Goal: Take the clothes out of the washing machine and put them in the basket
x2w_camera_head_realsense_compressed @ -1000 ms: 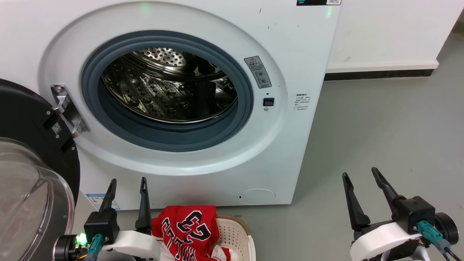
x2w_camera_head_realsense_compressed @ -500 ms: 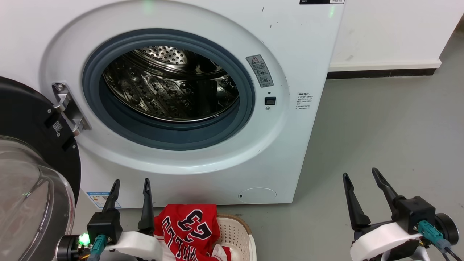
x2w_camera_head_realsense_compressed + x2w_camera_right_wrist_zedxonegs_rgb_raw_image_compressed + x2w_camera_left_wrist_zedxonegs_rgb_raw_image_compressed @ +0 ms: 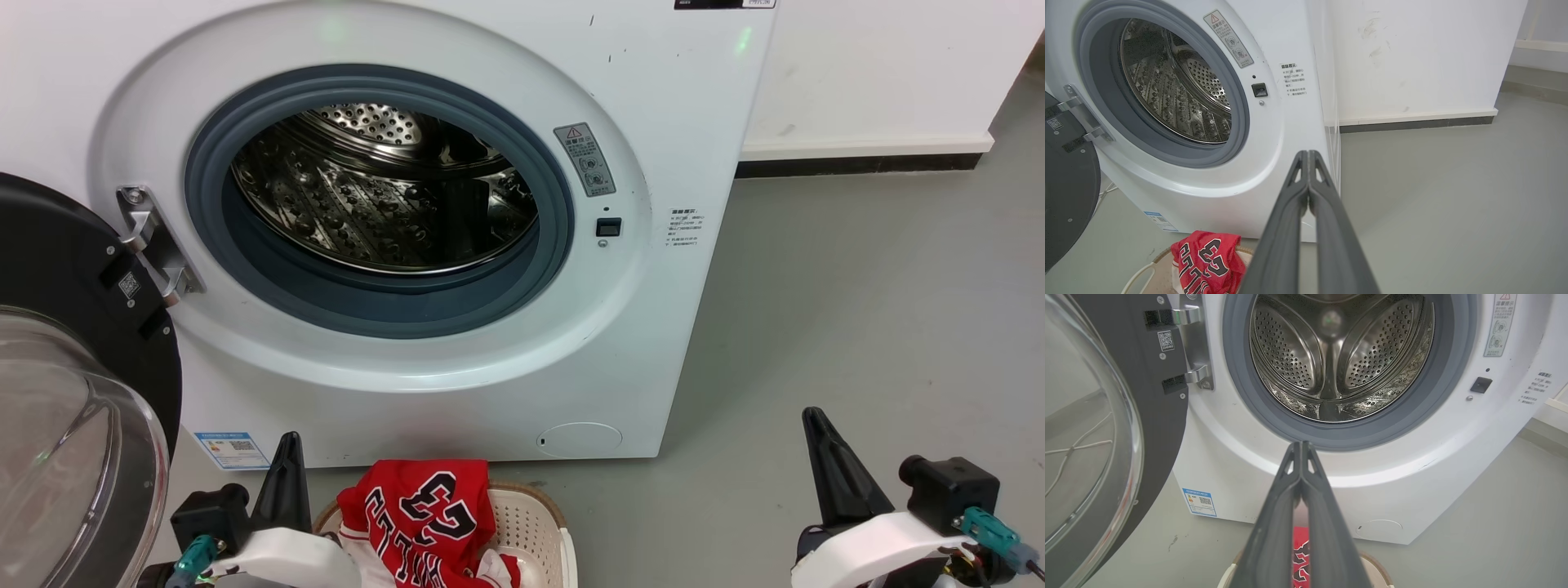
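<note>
Front-load washing machine (image 3: 669, 163) stands w/ its glass door (image 3: 49, 269) swung wide to the robot's left. The steel drum (image 3: 384, 196) shows bare metal, no fabric in the parts visible. On the grey floor (image 3: 857, 286) just in front, the cream basket (image 3: 531, 523) holds the red clothes (image 3: 416, 514), "23" lettering uppermost, heaped over its rim. Job looks all but done; nothing seen left to fetch. Left gripper (image 3: 287, 457) sits beside the basket, right gripper (image 3: 819, 429) well apart to the right. Both prs of fingers are pressed together, holding nothing.
</note>
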Motion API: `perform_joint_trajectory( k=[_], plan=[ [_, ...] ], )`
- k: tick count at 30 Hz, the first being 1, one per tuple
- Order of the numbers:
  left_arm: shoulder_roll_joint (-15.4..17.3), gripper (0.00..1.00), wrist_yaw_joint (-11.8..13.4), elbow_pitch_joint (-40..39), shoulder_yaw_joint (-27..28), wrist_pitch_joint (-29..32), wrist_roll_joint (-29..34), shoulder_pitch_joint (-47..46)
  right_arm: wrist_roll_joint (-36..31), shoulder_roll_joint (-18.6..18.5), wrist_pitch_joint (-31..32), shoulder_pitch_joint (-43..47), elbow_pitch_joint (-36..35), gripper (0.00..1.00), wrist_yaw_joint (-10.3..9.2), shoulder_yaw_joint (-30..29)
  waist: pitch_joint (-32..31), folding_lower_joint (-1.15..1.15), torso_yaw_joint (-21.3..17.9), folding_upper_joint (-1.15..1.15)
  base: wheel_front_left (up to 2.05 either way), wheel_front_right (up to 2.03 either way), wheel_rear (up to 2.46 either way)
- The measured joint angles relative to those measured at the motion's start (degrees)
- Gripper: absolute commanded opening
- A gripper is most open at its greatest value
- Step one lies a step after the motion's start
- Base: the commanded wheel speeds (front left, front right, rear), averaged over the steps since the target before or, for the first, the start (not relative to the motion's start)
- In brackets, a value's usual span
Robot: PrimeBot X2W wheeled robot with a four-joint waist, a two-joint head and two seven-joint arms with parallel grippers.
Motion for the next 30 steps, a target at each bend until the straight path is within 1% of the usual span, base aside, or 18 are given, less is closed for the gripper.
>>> perform_joint_trajectory(
  k=[2, 3, 12, 30],
  plan=[
    [-0.07, 0.00, -0.12, -0.01, 0.11, 0.46, -2.27, -0.06, 2.59, -0.12, 0.34, -0.12, 0.36, 0.00, 0.00, -0.07, 0.01, 0.00, 0.05, 0.00, 0.00, 0.00, 0.00],
    [-0.10, 0.00, -0.45, -0.03, 0.22, 0.98, -4.53, -0.12, 5.15, -0.25, 0.42, -0.24, 0.69, 0.00, 0.00, -0.11, 0.03, 0.00, 0.10, 0.00, 0.00, 0.00, 0.00],
    [-0.31, 0.00, -1.46, -0.12, 1.03, 2.97, -13.90, -0.34, 15.44, -0.70, 1.34, -1.29, 1.92, 0.00, 0.00, -0.40, 0.08, 0.00, 0.32, 0.00, 0.00, 0.00, 0.00],
    [-0.69, 0.00, -3.21, -0.13, 2.55, 6.66, -29.75, -1.51, 32.77, -1.32, 2.88, -2.72, 3.83, 0.00, -0.01, -1.30, 0.21, 0.00, 0.74, 0.00, 0.00, 0.00, 0.00]
  ],
)
